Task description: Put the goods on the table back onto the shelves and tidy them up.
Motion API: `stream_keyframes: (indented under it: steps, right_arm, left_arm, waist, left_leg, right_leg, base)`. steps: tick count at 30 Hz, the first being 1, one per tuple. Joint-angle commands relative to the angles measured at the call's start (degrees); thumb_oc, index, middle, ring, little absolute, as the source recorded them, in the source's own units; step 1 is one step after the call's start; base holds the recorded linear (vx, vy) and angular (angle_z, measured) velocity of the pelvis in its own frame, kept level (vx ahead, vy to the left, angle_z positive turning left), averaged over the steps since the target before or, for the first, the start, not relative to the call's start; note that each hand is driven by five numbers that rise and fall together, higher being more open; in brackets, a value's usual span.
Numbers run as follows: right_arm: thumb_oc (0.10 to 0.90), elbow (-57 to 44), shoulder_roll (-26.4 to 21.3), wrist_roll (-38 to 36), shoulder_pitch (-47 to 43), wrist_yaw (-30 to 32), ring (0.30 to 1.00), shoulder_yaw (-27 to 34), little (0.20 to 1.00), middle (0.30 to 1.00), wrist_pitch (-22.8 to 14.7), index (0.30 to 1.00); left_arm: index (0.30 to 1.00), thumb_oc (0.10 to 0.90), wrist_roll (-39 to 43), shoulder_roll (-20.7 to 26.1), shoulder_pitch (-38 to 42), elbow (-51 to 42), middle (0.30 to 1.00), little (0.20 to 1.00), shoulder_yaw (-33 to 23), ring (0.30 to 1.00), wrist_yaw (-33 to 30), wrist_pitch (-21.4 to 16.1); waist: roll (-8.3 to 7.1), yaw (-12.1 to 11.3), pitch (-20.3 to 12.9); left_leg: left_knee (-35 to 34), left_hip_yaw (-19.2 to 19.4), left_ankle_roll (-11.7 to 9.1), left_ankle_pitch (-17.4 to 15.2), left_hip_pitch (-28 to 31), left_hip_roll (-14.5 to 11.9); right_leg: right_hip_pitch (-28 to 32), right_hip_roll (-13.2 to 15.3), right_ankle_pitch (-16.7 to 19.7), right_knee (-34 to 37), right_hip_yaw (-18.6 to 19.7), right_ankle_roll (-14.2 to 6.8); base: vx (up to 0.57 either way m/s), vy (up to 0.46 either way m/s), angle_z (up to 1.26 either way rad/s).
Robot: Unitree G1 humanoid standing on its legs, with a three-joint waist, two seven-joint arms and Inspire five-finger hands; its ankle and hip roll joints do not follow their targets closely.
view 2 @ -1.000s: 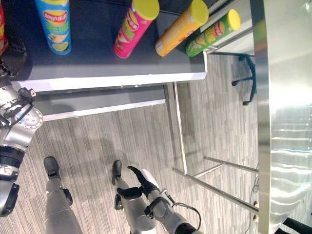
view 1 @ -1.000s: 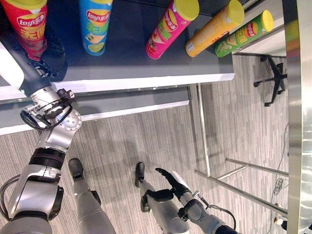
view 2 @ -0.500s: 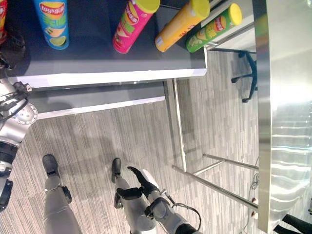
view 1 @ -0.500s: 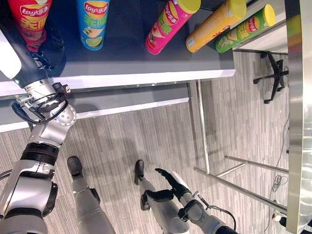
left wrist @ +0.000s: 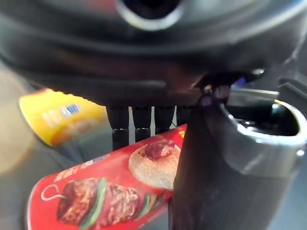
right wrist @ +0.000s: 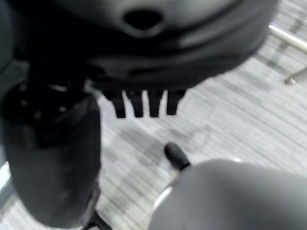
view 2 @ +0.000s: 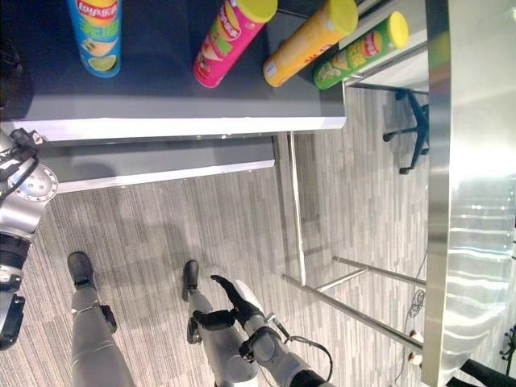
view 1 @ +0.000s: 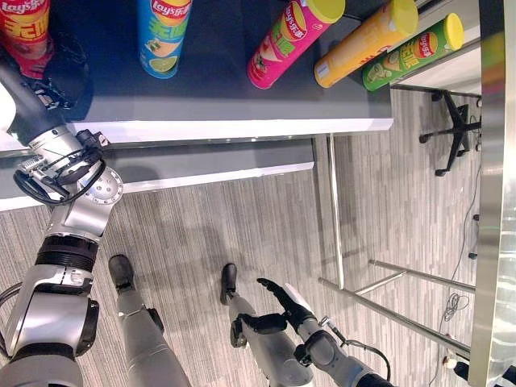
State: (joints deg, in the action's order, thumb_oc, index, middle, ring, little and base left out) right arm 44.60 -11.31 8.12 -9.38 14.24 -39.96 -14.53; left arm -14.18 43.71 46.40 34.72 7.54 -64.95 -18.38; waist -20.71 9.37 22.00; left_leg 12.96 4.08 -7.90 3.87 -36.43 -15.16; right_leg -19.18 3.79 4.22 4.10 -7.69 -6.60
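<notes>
A red chip can [view 1: 22,24] stands at the far left of the dark table [view 1: 226,101]. My left hand [view 1: 50,74] is at the can's base, and the can [left wrist: 110,191] lies between the thumb [left wrist: 201,158] and the fingers [left wrist: 139,122], which are shut on it. Along the table to the right stand a blue can [view 1: 164,36], a pink can [view 1: 292,40], an orange can [view 1: 367,42] and a green can [view 1: 411,52]. My right hand [view 1: 278,300] hangs low over the floor, open and holding nothing.
A blurred yellow-orange can [left wrist: 60,117] shows past my left hand. A black office chair [view 1: 451,129] stands beyond the table's right end. Metal table legs and bars [view 1: 387,298] cross the floor, and a steel shelf upright [view 1: 493,201] runs down the right side.
My left hand and the red can have shifted together to the left, while the other cans kept their places. The view has drifted slightly. My right hand has not moved.
</notes>
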Motion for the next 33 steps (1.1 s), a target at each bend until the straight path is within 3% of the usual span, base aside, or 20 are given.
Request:
stream_keyframes:
  steps: [1, 7, 8, 9, 10, 33]
  right_arm:
    - [0.800, -0.96, -1.49, -1.17, 1.99, 1.10, 0.900, 0.96, 0.900, 0.900, -0.85, 0.900]
    - [0.800, -1.65, -1.56, -1.21, 2.13, 1.04, 0.900, 0.68, 0.900, 0.900, -0.68, 0.900]
    - [0.800, -2.07, -1.82, -1.18, 2.11, 1.00, 0.900, 0.62, 0.900, 0.900, -0.63, 0.900]
    - [0.800, -2.44, -1.95, -1.27, 2.16, 0.95, 0.900, 0.59, 0.900, 0.900, -0.64, 0.900]
    - [0.800, -2.63, -2.03, -1.32, 2.19, 0.93, 0.900, 0.57, 0.900, 0.900, -0.69, 0.900]
    - [0.800, -3.84, -2.34, -1.03, 3.42, 1.28, 0.900, 0.75, 0.900, 0.900, -0.85, 0.900]
  left_arm:
    - [0.300, 0.400, -0.43, 4.45, 0.82, -2.37, 0.300, 0.300, -2.77, 0.300, -2.78, -1.77]
    - [0.300, 0.400, 1.32, 3.15, 0.45, -2.57, 0.300, 0.300, -3.98, 0.300, -3.15, -3.16]
    - [0.399, 0.466, 1.58, 3.03, 0.53, -2.61, 0.399, 0.399, -3.97, 0.399, -3.10, -3.36]
    - [0.726, 0.684, 2.06, 2.63, 0.45, -2.75, 0.726, 0.726, -4.09, 0.726, -2.92, -3.73]
    - [0.900, 0.800, 2.36, 2.48, 0.51, -2.64, 0.900, 0.900, -4.15, 0.900, -2.95, -3.94]
    - [0.900, 0.800, 4.57, -0.76, -0.94, -3.83, 0.900, 0.900, -5.81, 0.900, -3.27, -5.69]
  waist:
    - [-6.39, -2.99, 0.80]
    - [-6.82, -3.06, 0.64]
    - [-6.96, -3.02, 0.61]
    - [-7.13, -2.99, 0.63]
    - [-7.19, -2.96, 0.64]
    - [-7.96, -3.41, 0.20]
  left_leg:
    - [7.19, -0.09, 1.79, -12.54, 3.32, -0.07]
    - [6.89, -0.18, 1.67, -12.34, 3.61, -0.07]
    - [6.88, -0.22, 1.65, -12.32, 3.67, -0.08]
    - [6.62, -0.21, 1.59, -12.31, 3.88, -0.01]
    - [6.57, -0.18, 1.55, -12.26, 3.96, -0.04]
    - [6.00, -0.58, 1.59, -12.01, 4.49, -0.09]
  right_leg:
    - [-0.83, 4.39, 7.49, 0.08, 2.69, -5.06]
    - [-0.57, 4.22, 7.43, 0.08, 2.59, -4.94]
    - [-0.53, 4.18, 7.41, 0.06, 2.60, -4.88]
    - [-0.51, 4.03, 7.38, 0.11, 2.63, -4.82]
    - [-0.50, 3.99, 7.35, 0.10, 2.64, -4.77]
    - [-0.05, 3.61, 7.23, 0.19, 2.34, -4.61]
  base:
    - [0.00, 0.000, 0.00]
    - [0.00, 0.000, 0.00]
    - [0.00, 0.000, 0.00]
    - [0.00, 0.000, 0.00]
    - [0.00, 0.000, 0.00]
    - [0.00, -0.001, 0.00]
